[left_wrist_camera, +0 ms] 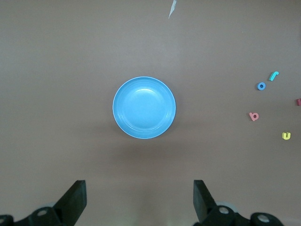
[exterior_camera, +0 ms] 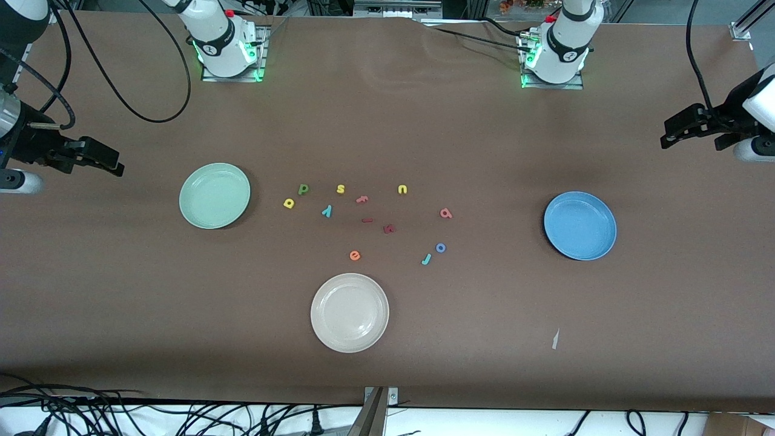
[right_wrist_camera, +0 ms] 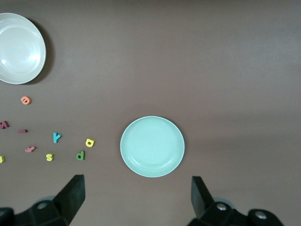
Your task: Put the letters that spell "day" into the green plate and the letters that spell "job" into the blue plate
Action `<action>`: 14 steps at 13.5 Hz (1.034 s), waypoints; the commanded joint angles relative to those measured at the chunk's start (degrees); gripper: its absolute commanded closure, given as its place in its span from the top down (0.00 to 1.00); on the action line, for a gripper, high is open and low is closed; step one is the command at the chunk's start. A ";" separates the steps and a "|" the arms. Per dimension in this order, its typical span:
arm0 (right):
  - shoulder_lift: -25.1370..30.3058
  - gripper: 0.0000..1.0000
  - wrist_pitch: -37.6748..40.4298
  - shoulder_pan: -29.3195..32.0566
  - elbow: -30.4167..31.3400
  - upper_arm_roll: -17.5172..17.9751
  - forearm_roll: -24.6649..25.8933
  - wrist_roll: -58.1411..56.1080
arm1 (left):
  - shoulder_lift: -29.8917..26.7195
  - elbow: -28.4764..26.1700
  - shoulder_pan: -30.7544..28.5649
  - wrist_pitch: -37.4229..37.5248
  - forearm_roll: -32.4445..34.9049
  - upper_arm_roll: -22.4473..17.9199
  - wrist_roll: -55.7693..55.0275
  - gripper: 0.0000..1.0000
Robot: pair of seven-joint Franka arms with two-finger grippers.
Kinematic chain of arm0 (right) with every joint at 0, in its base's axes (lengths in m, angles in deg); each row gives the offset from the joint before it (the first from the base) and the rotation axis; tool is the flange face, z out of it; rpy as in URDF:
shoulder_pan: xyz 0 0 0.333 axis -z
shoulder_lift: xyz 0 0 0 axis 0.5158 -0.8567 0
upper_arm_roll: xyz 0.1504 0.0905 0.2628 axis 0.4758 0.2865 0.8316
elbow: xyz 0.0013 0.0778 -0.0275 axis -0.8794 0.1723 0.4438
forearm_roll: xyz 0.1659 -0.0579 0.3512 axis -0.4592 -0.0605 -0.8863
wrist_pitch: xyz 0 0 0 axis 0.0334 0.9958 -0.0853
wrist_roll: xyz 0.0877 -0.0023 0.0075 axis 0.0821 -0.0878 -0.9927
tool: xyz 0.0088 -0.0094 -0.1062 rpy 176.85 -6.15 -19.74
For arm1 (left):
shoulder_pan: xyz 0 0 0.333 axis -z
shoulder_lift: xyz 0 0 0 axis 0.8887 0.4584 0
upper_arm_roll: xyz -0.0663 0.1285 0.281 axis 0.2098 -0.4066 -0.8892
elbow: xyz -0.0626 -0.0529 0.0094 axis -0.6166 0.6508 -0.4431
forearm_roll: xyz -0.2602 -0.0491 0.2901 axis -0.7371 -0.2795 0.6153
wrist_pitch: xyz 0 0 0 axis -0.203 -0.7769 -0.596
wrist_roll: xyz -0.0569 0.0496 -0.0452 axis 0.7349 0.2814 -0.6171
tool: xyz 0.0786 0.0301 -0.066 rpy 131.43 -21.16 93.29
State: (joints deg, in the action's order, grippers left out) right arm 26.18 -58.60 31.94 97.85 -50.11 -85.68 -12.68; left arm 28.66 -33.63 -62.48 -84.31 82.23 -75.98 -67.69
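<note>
Nothing is sorted yet: both hands, the left hand (exterior_camera: 678, 134) and right hand (exterior_camera: 97, 158), are hanging open at the desk's ends while the letters (exterior_camera: 327, 211) are lying between the green plate (exterior_camera: 214, 195) and blue plate (exterior_camera: 579, 225), so a first pick, likely the "d" (exterior_camera: 303, 189), is needing a precise pinch.

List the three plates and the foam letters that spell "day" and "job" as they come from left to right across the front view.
green plate → yellow "a" → dark green "d" → light-blue "y" → cream-white plate → teal "j" → blue "o" → pink-red "b" → blue plate
</note>
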 commanded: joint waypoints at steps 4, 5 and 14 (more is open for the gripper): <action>1.05 1.00 0.13 0.43 1.05 0.14 0.17 -0.77 | 0.77 1.83 -0.15 1.37 -1.03 0.17 -0.55 1.00; 1.05 1.00 0.13 0.43 1.05 0.14 0.17 -0.77 | 0.77 1.83 -0.15 1.37 -1.03 0.17 -0.55 1.00; 0.97 1.00 0.13 0.34 0.97 0.23 0.26 0.01 | 0.77 1.83 -0.15 1.37 -1.03 0.17 -0.55 1.00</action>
State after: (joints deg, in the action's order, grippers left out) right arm 26.19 -58.60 31.94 98.00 -50.13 -85.68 -12.67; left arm 28.66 -33.63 -62.48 -84.31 82.23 -75.98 -67.69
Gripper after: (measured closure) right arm 0.000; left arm 0.000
